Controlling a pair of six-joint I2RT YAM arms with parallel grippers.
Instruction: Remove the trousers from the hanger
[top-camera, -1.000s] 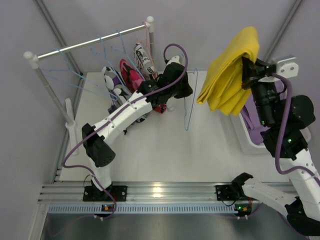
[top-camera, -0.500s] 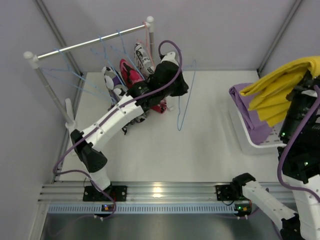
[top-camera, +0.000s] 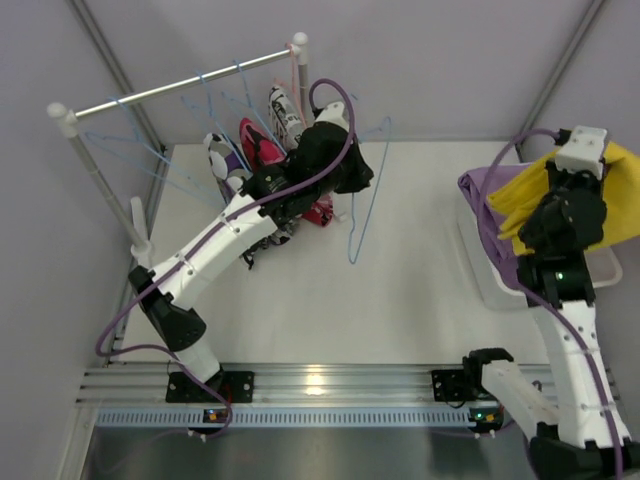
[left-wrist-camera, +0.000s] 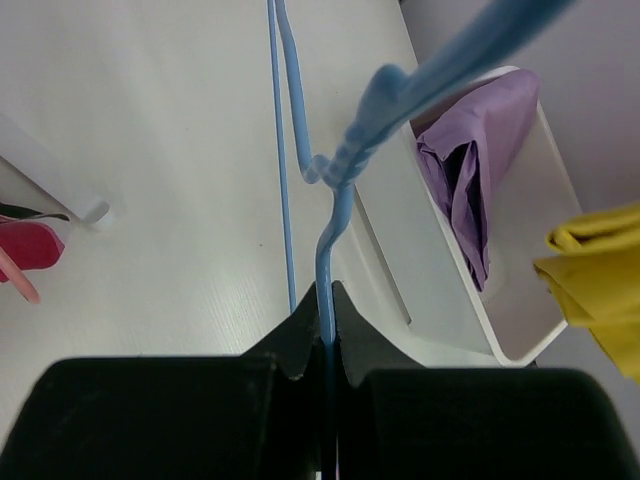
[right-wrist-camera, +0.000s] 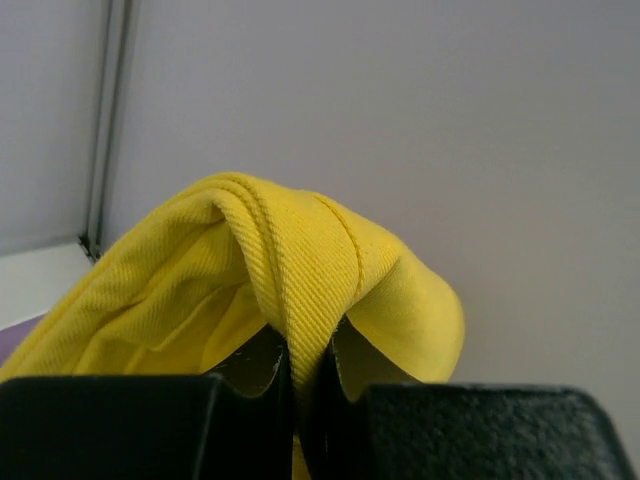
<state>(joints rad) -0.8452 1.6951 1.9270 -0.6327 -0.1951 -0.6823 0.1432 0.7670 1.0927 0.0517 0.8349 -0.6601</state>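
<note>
- The yellow trousers (right-wrist-camera: 300, 260), off their hanger, have travelled from mid-table to above the white bin (top-camera: 497, 290), over the lilac pair (top-camera: 482, 205).
- Right gripper (right-wrist-camera: 310, 352) remains pinched on a yellow fold; we judge release outstanding.
- Left gripper (left-wrist-camera: 322, 312) clamps the bare blue hanger (left-wrist-camera: 330, 235), now nearer the rack (top-camera: 180, 86), where printed pairs (top-camera: 262, 150) await.

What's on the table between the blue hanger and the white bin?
Nothing: just bare table from hanger to bin, seen in the top view.
</note>
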